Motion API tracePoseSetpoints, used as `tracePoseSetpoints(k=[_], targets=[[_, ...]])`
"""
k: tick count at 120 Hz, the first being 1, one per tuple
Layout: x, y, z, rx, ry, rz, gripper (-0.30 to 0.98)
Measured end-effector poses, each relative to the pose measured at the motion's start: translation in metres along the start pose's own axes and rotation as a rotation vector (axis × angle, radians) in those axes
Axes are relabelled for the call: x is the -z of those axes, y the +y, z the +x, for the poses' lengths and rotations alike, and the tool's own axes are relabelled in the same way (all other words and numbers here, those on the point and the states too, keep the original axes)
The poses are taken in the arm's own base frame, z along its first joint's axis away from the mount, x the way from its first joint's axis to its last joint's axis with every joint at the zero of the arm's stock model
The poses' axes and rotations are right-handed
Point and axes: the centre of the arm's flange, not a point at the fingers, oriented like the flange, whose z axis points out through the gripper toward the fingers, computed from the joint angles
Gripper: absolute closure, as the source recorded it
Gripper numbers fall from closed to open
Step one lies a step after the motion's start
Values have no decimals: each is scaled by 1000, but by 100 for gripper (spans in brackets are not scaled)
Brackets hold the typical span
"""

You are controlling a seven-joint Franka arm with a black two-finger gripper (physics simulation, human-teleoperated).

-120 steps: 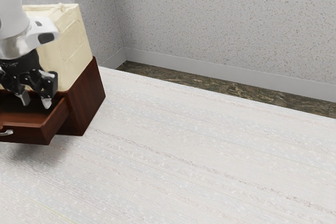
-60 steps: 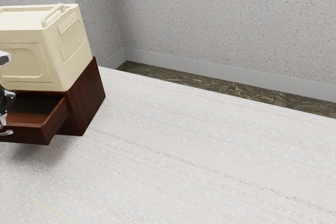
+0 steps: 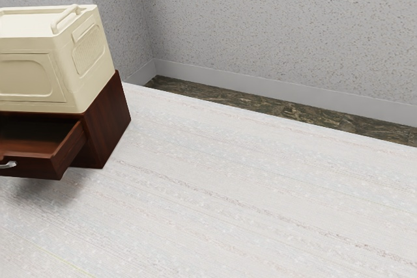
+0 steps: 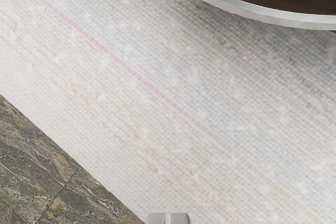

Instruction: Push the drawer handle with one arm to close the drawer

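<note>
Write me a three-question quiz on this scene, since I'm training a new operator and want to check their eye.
1. True or false: the dark reddish-brown wooden drawer is fully closed.

2. Fill in the missing word: the curved silver metal handle is on the drawer's ____.

3. Choose one. Relative to the dark reddish-brown wooden cabinet, where is the cream-coloured plastic box?
a) underneath it
b) on top of it
c) inside its drawer

Key: 1 false; 2 front; 3 b
</note>
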Motion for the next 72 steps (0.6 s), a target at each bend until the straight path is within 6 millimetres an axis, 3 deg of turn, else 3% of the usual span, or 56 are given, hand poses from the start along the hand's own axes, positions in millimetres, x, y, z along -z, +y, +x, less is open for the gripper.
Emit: tracePoseSetpoints(k=[24, 72], targets=[[-14, 6, 0, -133, 62, 17, 78], [-40, 12, 32, -285, 105, 30, 79]])
